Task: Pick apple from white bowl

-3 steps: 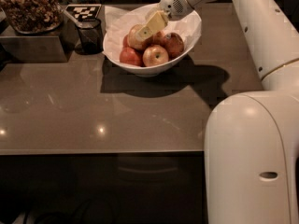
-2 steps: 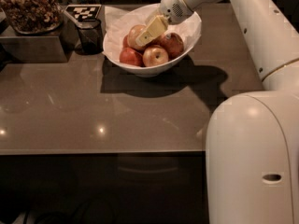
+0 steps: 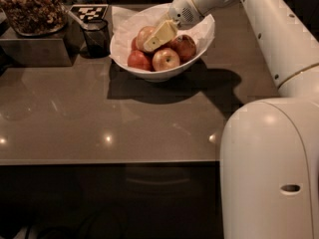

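Gripper [image 3: 158, 36]: inside your white bowl [image 3: 164, 73], overlapping the apple [image 3: 142, 35] on its 3 o'clock side.
Apple: round, at 10 o'clock in the bowl; no long axis, stem hidden.
Grip: you cannot tell.

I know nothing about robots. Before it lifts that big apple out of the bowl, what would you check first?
1. Gripper down in the white bowl, at the apple: ok.
2. Apple firmly held: cannot tell.
3. Bowl upright on the counter: ok.
4. Dark cup stands left of the bowl, apart from it: ok.
5. Smaller apples crowd the big one, might roll: not ok.
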